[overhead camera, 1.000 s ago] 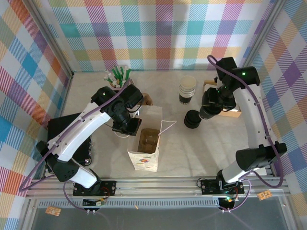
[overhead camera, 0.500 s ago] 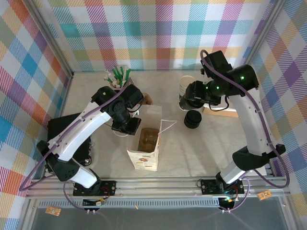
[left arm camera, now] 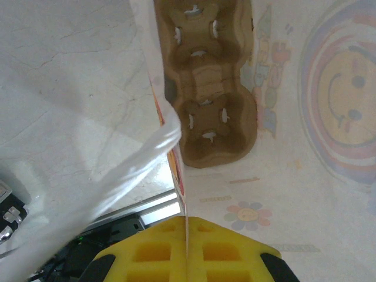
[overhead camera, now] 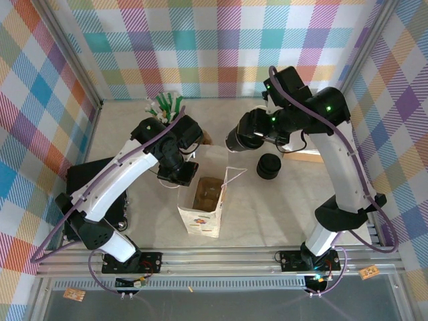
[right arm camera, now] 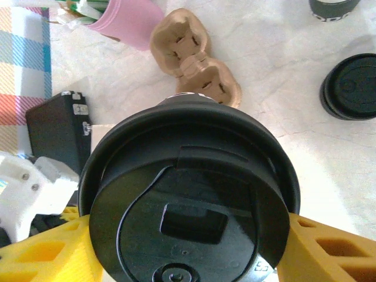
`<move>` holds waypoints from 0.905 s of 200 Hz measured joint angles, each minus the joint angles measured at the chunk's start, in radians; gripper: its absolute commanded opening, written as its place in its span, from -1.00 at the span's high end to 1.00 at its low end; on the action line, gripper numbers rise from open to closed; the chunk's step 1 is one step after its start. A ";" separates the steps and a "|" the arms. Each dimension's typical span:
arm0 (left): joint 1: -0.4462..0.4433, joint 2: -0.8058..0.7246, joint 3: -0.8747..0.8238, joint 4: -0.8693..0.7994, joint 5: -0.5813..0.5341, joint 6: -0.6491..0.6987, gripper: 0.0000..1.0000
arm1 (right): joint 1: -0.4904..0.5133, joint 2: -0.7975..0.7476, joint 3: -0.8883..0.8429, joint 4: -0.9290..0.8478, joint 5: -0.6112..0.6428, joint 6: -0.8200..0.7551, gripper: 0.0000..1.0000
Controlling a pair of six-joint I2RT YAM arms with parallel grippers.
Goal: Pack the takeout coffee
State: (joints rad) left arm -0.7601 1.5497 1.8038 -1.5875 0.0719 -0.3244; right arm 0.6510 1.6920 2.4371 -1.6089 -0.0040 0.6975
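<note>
Jaws of the right arm clasp the takeout coffee (right arm camera: 191,205) by its sides, holding it in the air above the table (overhead camera: 281,200), just behind the open paper bag (overhead camera: 199,224). On the bag's rim the left jaws are pinched tight; a cardboard carrier (left arm camera: 205,111) lies inside.

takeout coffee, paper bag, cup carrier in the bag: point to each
takeout coffee (right arm camera: 188,205): right wrist view, top of its black lid
paper bag (overhead camera: 199,224): top view, printed near wall
cup carrier in the bag (left arm camera: 205,82): left wrist view, ridge between its two wells
</note>
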 measured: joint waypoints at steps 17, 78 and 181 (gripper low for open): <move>0.000 0.004 0.006 -0.007 -0.007 0.000 1.00 | 0.008 0.003 0.025 0.000 -0.008 0.012 0.31; 0.000 0.013 0.017 -0.010 -0.014 -0.004 1.00 | 0.038 0.015 0.088 0.000 -0.051 0.055 0.35; 0.002 0.014 0.026 0.016 0.004 -0.031 1.00 | 0.188 0.074 0.073 0.000 -0.055 0.145 0.38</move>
State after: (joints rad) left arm -0.7582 1.5642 1.8297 -1.5715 0.0757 -0.3553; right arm 0.8391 1.7664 2.5103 -1.6089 -0.0586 0.8421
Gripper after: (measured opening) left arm 0.050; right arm 0.662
